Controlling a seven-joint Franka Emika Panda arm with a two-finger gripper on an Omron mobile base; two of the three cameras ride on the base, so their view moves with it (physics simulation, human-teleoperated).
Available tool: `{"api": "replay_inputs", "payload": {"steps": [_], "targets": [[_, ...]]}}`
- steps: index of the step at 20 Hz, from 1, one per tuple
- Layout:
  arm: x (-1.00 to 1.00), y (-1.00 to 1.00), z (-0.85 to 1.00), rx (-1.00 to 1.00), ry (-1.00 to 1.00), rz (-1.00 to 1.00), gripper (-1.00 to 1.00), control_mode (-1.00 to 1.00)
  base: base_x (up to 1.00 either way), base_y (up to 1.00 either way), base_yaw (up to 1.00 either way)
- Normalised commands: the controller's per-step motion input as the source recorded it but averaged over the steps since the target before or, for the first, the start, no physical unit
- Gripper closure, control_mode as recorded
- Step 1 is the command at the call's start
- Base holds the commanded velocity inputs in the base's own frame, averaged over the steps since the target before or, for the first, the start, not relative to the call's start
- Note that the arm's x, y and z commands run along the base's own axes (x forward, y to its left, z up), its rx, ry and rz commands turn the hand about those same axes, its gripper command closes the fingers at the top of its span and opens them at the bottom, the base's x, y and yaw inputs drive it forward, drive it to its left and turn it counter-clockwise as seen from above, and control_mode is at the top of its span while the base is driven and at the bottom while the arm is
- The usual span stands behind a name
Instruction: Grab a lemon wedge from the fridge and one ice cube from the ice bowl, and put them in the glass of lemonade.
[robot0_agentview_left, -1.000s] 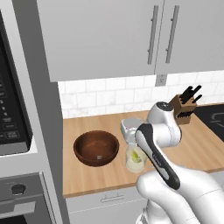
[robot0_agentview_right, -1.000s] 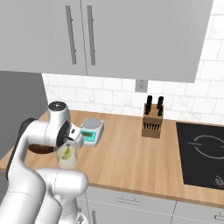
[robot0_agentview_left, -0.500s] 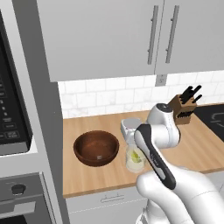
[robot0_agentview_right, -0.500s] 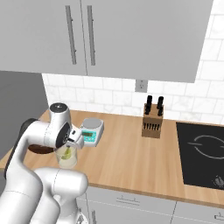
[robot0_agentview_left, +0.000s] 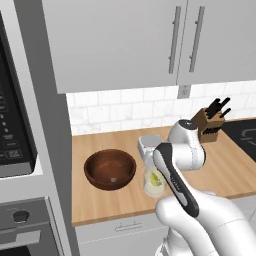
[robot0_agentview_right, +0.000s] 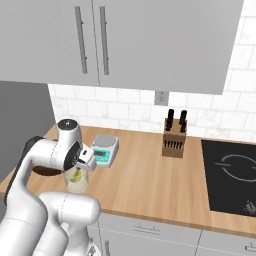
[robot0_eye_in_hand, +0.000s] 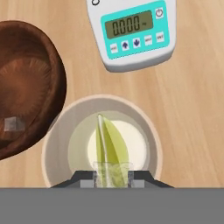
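Lemon wedge (robot0_eye_in_hand: 111, 146) in the glass (robot0_eye_in_hand: 57, 144), under the pincer (robot0_eye_in_hand: 113, 176) clamped on an ice cube (robot0_eye_in_hand: 112, 172); scale (robot0_eye_in_hand: 133, 30) behind.

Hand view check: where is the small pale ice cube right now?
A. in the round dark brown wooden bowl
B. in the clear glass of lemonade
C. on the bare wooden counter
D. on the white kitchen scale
A: the small pale ice cube lies on the floor of the round dark brown wooden bowl, while the clear glass of lemonade holds just the yellow-green lemon wedge.
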Motion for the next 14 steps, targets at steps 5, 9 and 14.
{"api": "replay_inputs", "payload": {"steps": [5,9,14], "targets": [[0.02,0.14,0.00,0.00,0.01,-0.01,1.00,-1.00,0.00,0.00,0.00],[0.00,0.21,0.00,-0.01,0.00,0.00,1.00,-1.00,0.00,0.00,0.00],[0.04,-0.02,0.00,-0.09,0.06,0.00,1.00,-1.00,0.00,0.00,0.00]]}}
